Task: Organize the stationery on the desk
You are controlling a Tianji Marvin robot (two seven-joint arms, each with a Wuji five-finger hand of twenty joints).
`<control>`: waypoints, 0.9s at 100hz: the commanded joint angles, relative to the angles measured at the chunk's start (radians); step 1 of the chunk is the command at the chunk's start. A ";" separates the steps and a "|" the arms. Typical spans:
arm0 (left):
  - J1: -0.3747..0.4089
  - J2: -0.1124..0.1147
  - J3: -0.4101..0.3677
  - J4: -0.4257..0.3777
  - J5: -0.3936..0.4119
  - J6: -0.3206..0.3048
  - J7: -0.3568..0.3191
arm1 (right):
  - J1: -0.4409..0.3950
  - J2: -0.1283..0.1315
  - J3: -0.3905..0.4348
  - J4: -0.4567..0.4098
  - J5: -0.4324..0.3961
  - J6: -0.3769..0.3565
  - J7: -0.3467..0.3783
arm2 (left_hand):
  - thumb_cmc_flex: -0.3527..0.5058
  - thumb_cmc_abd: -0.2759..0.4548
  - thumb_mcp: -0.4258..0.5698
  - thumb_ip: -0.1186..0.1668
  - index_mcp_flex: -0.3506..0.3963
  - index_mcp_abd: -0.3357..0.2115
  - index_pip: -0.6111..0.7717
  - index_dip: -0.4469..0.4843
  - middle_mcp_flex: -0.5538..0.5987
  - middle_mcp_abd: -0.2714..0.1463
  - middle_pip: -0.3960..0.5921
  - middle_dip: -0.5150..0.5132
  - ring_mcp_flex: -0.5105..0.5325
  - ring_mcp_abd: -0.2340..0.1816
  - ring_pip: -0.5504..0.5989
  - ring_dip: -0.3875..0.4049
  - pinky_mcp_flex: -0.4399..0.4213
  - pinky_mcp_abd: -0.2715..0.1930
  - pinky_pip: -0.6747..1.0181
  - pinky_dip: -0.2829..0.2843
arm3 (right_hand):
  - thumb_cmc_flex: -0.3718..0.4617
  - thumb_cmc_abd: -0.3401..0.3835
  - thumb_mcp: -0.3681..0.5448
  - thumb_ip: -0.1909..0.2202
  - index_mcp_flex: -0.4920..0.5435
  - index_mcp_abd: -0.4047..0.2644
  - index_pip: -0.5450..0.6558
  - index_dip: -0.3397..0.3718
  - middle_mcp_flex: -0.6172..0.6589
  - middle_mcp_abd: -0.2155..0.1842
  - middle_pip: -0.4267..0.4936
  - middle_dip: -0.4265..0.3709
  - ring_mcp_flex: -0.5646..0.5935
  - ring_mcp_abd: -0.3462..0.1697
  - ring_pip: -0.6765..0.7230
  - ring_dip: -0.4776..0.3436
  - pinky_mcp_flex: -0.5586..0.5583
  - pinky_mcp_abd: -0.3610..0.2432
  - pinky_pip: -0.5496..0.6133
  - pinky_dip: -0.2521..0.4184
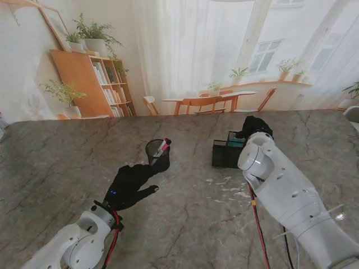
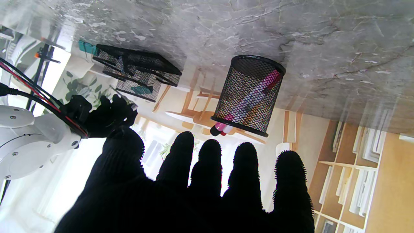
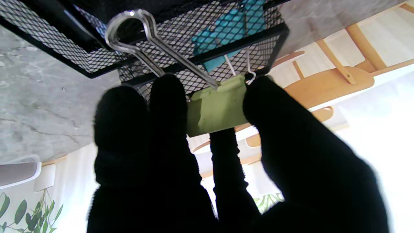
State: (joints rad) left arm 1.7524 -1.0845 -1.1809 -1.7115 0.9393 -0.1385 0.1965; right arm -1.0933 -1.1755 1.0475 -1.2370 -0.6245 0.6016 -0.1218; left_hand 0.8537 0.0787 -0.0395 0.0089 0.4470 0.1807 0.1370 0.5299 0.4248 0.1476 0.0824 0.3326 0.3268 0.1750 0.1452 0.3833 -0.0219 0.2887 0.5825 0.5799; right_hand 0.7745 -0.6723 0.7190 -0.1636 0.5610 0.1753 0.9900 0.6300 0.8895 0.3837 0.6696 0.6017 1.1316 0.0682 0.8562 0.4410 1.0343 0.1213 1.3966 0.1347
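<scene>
our right hand (image 3: 200, 136) pinches green binder clip (image 3: 217, 108) between thumb and fingers, right over black mesh tray (image 1: 225, 154) at table (image 1: 67, 162) centre, about 1 o'clock from us. teal clip (image 3: 226, 27) lies inside tray. our left hand (image 1: 130, 185) hovers spread, holding nothing, just at 7 o'clock of mesh pen cup (image 1: 158, 154). pink-capped marker (image 1: 162, 148) stands tilted in cup, cup well apart from tray at its 9 o'clock.
</scene>
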 commanded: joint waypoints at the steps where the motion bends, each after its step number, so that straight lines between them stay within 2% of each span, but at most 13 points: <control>1: 0.000 0.000 0.005 0.003 -0.005 0.001 -0.004 | -0.001 0.006 0.005 0.003 -0.006 0.004 0.016 | 0.021 0.058 -0.012 -0.071 0.010 0.007 0.009 0.011 0.009 0.005 0.003 0.026 0.012 -0.011 0.010 0.008 -0.008 -0.026 -0.003 0.000 | 0.159 0.050 0.105 0.032 0.011 -0.005 0.016 -0.018 0.079 -0.221 0.124 0.055 0.013 -0.021 0.013 0.013 0.027 -0.079 0.020 0.003; 32: -0.003 0.000 0.009 0.004 -0.007 0.003 -0.009 | 0.004 0.014 0.003 0.006 -0.026 0.023 0.036 | 0.022 0.058 -0.012 -0.071 0.011 0.007 0.009 0.011 0.009 0.005 0.003 0.026 0.013 -0.008 0.010 0.008 -0.008 -0.026 -0.003 0.000 | 0.156 0.068 0.085 0.027 0.003 -0.011 0.009 -0.018 0.070 -0.221 0.116 0.054 0.005 -0.024 0.009 0.014 0.023 -0.080 0.012 -0.001; 43: -0.005 0.000 0.011 0.005 -0.007 0.003 -0.011 | 0.013 0.014 -0.007 0.020 -0.027 0.022 0.042 | 0.022 0.058 -0.012 -0.071 0.009 0.008 0.008 0.011 0.007 0.005 0.002 0.026 0.012 -0.009 0.010 0.008 -0.009 -0.026 -0.003 0.000 | 0.156 0.101 0.026 0.024 -0.003 -0.015 0.004 -0.015 0.064 -0.224 0.113 0.054 0.002 -0.030 0.003 0.014 0.023 -0.095 0.006 -0.004; 78: -0.005 0.001 0.010 0.007 -0.004 0.004 -0.010 | 0.041 0.008 -0.036 0.067 -0.004 0.032 0.043 | 0.021 0.058 -0.012 -0.071 0.010 0.007 0.009 0.011 0.008 0.005 0.002 0.026 0.012 -0.008 0.010 0.008 -0.010 -0.024 -0.004 0.000 | 0.137 0.122 -0.023 0.026 -0.032 -0.009 -0.053 -0.038 0.014 -0.200 0.089 0.042 -0.030 -0.017 -0.004 0.015 0.012 -0.081 -0.015 -0.015; 80: -0.005 0.001 0.011 0.007 -0.004 0.004 -0.010 | 0.040 0.008 -0.036 0.066 -0.003 0.034 0.044 | 0.021 0.058 -0.012 -0.071 0.010 0.008 0.009 0.011 0.008 0.004 0.002 0.026 0.012 -0.008 0.010 0.008 -0.010 -0.024 -0.004 0.000 | 0.131 0.125 -0.028 0.031 -0.023 -0.011 -0.088 -0.014 0.010 -0.198 0.088 0.041 -0.033 -0.017 -0.002 0.017 0.011 -0.080 -0.015 -0.017; 86: -0.006 0.001 0.011 0.008 -0.004 0.004 -0.011 | 0.039 0.008 -0.036 0.065 -0.001 0.032 0.045 | 0.021 0.058 -0.012 -0.071 0.011 0.007 0.009 0.011 0.009 0.004 0.003 0.026 0.012 -0.010 0.009 0.008 -0.009 -0.024 -0.004 0.001 | 0.109 0.131 -0.028 0.035 -0.018 -0.015 -0.138 -0.013 -0.011 -0.192 0.081 0.039 -0.039 -0.012 0.004 0.021 0.007 -0.070 -0.016 -0.019; 90: -0.007 0.001 0.012 0.009 -0.004 0.004 -0.011 | 0.040 0.008 -0.036 0.066 -0.001 0.028 0.046 | 0.020 0.058 -0.012 -0.071 0.011 0.006 0.009 0.011 0.009 0.004 0.003 0.026 0.013 -0.009 0.010 0.008 -0.009 -0.024 -0.004 0.001 | 0.092 0.133 -0.020 0.036 -0.006 -0.026 -0.204 0.018 -0.026 -0.192 0.076 0.040 -0.041 -0.012 0.007 0.021 0.006 -0.070 -0.016 -0.021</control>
State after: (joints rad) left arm 1.7449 -1.0838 -1.1740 -1.7067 0.9371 -0.1372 0.1861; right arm -1.0508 -1.1656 1.0105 -1.1791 -0.6301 0.6312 -0.0943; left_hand 0.8537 0.0787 -0.0394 0.0089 0.4470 0.1807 0.1370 0.5299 0.4248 0.1476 0.0824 0.3327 0.3268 0.1750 0.1452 0.3833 -0.0219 0.2886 0.5825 0.5799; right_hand 0.7874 -0.6070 0.6297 -0.1637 0.5537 0.1722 0.8508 0.6110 0.8725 0.3680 0.6726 0.6242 1.1167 0.0587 0.8706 0.4599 1.0289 0.1192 1.3834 0.1347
